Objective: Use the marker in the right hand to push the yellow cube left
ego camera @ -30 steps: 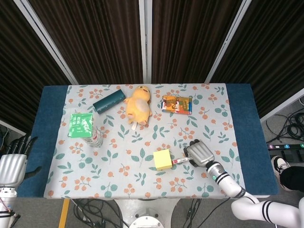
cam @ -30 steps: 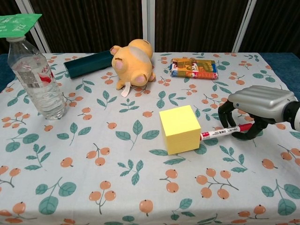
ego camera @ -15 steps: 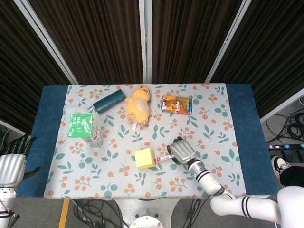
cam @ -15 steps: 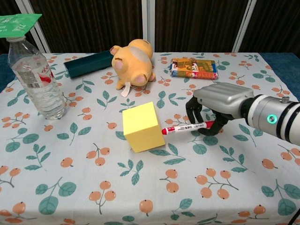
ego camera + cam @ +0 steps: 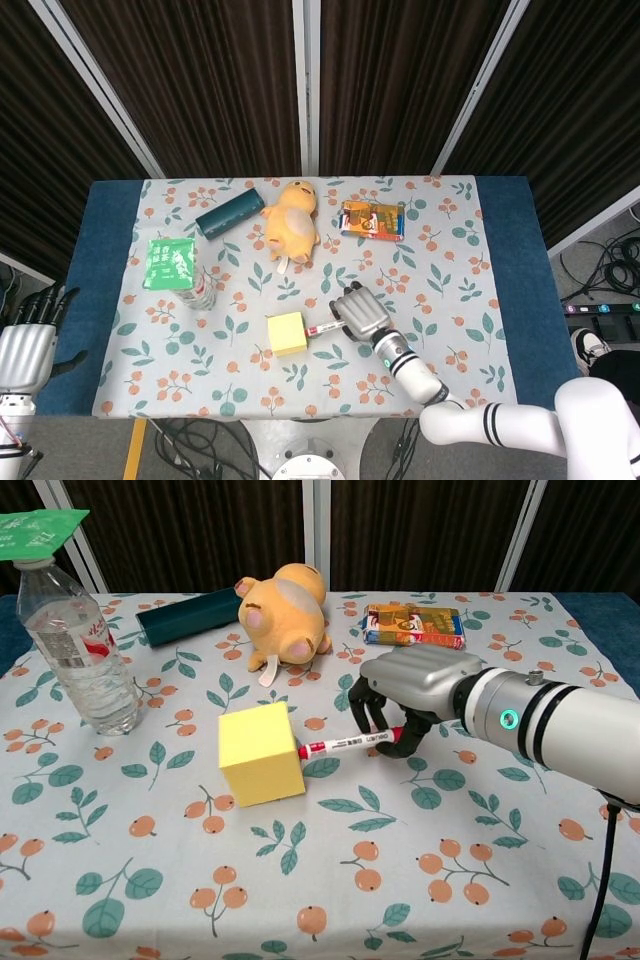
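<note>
The yellow cube (image 5: pixel 286 333) (image 5: pixel 260 755) sits on the floral tablecloth near the front centre. My right hand (image 5: pixel 362 312) (image 5: pixel 405 686) is just right of it and grips a red and white marker (image 5: pixel 323 327) (image 5: pixel 348 744), held level and pointing left. The marker's tip touches the cube's right face. My left hand (image 5: pixel 26 340) hangs off the table's left edge, fingers apart and holding nothing; it does not show in the chest view.
A clear water bottle (image 5: pixel 199 290) (image 5: pixel 77 647) stands left of the cube with a green packet (image 5: pixel 168 262) on top of it. A dark teal box (image 5: pixel 229 214) (image 5: pixel 189 616), an orange plush toy (image 5: pixel 290 226) (image 5: pixel 284 610) and a snack pack (image 5: pixel 372 220) (image 5: pixel 415 624) lie further back.
My right hand has travelled left with the marker, and the yellow cube has slid left ahead of the tip. The left hand has not moved.
</note>
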